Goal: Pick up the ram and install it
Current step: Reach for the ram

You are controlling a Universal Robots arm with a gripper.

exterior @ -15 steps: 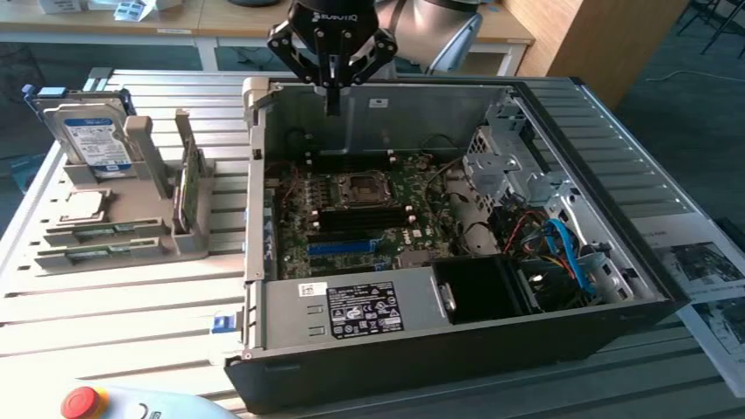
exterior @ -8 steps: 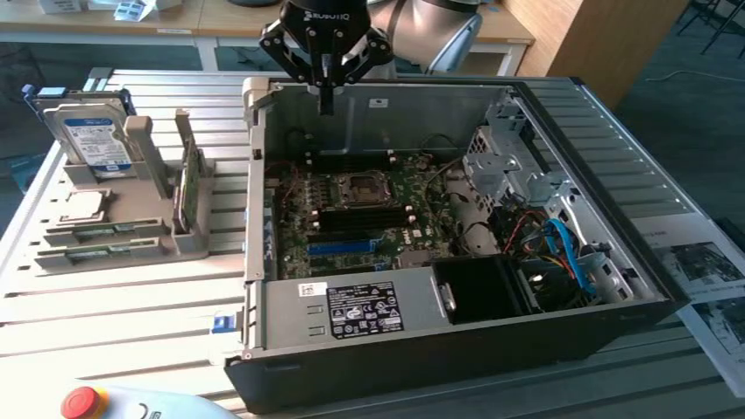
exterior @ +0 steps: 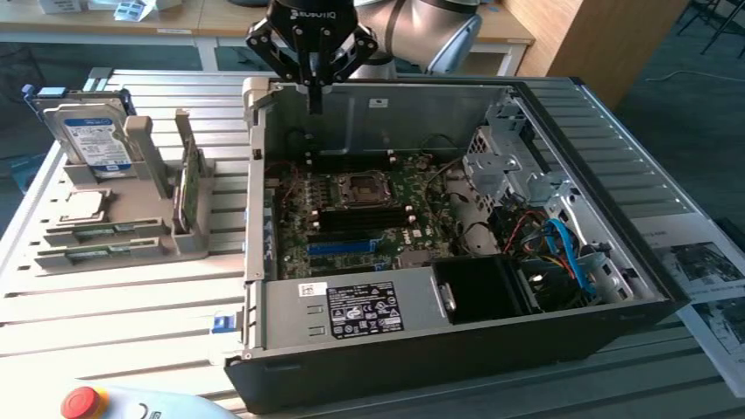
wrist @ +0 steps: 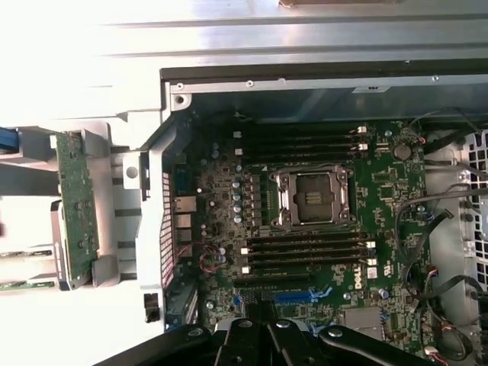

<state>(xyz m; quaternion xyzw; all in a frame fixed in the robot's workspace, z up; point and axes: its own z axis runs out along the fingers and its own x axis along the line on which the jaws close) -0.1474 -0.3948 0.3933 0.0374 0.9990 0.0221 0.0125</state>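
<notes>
The ram (exterior: 187, 190) is a narrow green stick standing on edge in a grey holder (exterior: 117, 244) on the exterior view's left, outside the open computer case (exterior: 466, 349). In the wrist view the ram (wrist: 77, 206) stands in the same holder at the lower left. My gripper (exterior: 314, 103) hangs shut and empty over the case's back edge, well away from the ram. In the wrist view the gripper (wrist: 263, 335) points over the motherboard (wrist: 385, 183), with black memory slots (wrist: 305, 252) beside the CPU socket (wrist: 313, 197).
A silver hard drive (exterior: 93, 135) stands upright in the holder's back. Green ram sticks (exterior: 111, 230) stand on edge in it at the front. Blue cables (exterior: 564, 249) and a black shroud (exterior: 483, 288) fill the case's right side. A red stop button (exterior: 79, 401) sits at the front.
</notes>
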